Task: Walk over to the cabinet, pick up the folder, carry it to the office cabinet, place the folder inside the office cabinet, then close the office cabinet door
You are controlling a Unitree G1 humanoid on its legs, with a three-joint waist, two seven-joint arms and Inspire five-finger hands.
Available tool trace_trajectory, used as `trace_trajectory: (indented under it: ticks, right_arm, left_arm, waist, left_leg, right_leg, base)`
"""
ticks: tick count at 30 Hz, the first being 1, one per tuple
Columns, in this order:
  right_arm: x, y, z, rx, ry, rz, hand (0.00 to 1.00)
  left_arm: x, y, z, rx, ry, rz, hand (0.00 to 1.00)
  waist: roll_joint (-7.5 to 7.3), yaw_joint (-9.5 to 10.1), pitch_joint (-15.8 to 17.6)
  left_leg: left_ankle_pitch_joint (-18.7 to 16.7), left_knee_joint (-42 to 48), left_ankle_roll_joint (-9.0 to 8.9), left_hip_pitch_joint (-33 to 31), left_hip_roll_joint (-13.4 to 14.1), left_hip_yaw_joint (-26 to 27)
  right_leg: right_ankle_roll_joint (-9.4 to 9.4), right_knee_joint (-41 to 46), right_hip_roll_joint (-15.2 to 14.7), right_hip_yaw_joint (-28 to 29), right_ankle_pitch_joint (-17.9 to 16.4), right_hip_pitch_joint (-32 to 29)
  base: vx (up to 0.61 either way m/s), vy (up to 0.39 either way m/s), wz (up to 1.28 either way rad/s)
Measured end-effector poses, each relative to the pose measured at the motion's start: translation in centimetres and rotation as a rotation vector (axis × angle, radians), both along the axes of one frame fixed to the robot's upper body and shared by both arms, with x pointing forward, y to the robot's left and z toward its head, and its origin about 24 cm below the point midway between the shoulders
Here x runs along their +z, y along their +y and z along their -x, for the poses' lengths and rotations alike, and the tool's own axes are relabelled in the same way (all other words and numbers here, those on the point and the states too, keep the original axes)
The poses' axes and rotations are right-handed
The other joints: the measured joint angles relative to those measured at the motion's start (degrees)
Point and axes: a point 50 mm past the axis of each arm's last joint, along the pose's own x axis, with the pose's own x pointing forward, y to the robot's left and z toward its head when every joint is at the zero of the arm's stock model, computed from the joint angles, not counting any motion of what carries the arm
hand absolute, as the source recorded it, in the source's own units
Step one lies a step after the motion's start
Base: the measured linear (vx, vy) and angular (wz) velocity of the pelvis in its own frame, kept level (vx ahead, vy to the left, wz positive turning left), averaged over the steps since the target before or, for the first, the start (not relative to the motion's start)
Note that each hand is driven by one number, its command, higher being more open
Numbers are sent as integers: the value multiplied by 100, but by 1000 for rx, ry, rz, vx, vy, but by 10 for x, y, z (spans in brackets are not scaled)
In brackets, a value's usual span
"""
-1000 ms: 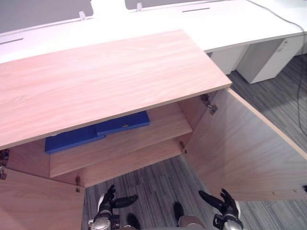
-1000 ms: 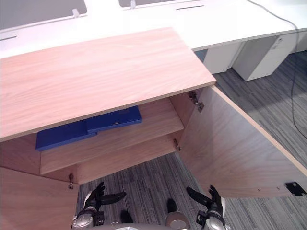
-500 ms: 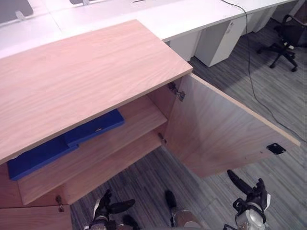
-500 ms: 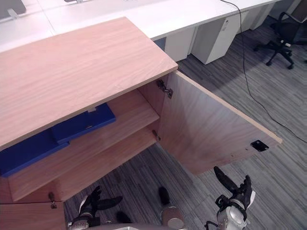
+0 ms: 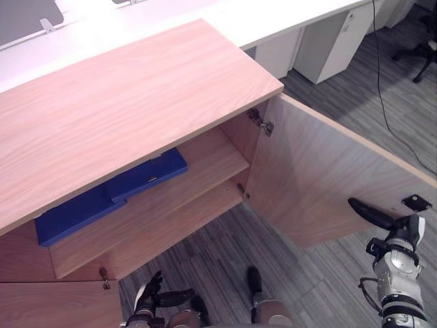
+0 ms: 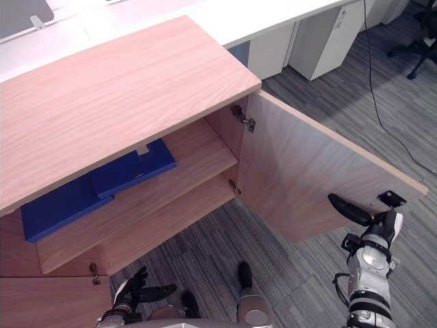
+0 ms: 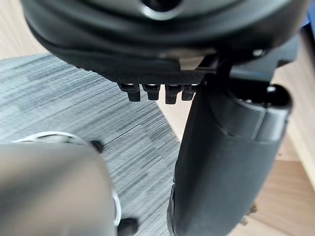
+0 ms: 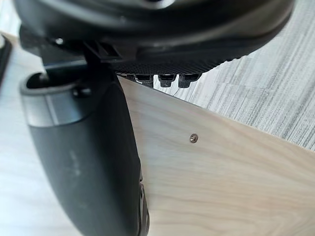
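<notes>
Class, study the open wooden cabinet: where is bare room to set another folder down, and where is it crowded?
Free: the upper wooden shelf between the two blue folders and the right-hand wall; the bottom shelf; the cabinet's wooden top. Crowded: the upper shelf's left part, under the folders.

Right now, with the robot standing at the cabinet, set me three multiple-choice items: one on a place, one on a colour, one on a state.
1. Where at the cabinet do the folders lie?
A) on its top
B) on its upper shelf
C) on the floor before it

2. What colour are the folders?
A) red
B) green
C) blue

3. How is the right door?
A) shut
B) swung open
C) taken off

Answers:
1 B: they rest on the shelf just under the top.
2 C: both covers are deep blue.
3 B: it stands out from its hinges, with the right hand by its free edge.
</notes>
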Motion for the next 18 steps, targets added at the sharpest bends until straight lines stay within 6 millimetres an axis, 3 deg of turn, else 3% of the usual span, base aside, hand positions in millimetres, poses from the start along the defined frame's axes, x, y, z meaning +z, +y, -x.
trace_trajectory:
  ticks: [4, 7, 13, 15, 18]
  right_arm:
    - [8, 19, -5, 110, -35, 36, 100]
    - [5, 57, 14, 173, -119, -14, 100]
    - [-11, 162, 71, 379, -120, -206, 100]
    - [-17, 199, 88, 531, -57, -267, 100]
    - [-21, 228, 95, 714, -1, -293, 100]
  left_arm:
    - [0, -3, -2, 1, -4, 4, 100]
    - [-1, -10, -1, -6, -1, 18, 100]
    - [2, -20, -18, -65, -33, 13, 100]
    - [7, -23, -38, -89, -70, 5, 100]
    - [10, -25, -51, -132, -87, -12, 100]
  waist:
    - [48, -52, 30]
    - [72, -211, 18]
    - [-6, -464, 64]
    - [-128, -478, 127]
    - [-260, -459, 204]
  left_leg:
    - [-61, -59, -2, -26, -71, -115]
    - [-8, -190, 29, 25, -114, -343]
    - [-97, -175, -7, 264, 93, 5]
    - [-225, 11, 23, 318, 129, 101]
    - [-307, 153, 42, 383, 115, 162]
  right_leg:
    - [-1, -83, 5, 221, 21, -84]
    - [6, -63, 88, 289, 56, -133]
    - [-65, 27, 387, 682, 203, -166]
    - [-62, 168, 451, 890, 194, -167]
    - [-4, 366, 443, 963, 96, -168]
  base:
    - [-83, 1, -28]
    - [25, -24, -16]
    - [62, -52, -45]
    - [-55, -13, -51]
    - [-150, -5, -19]
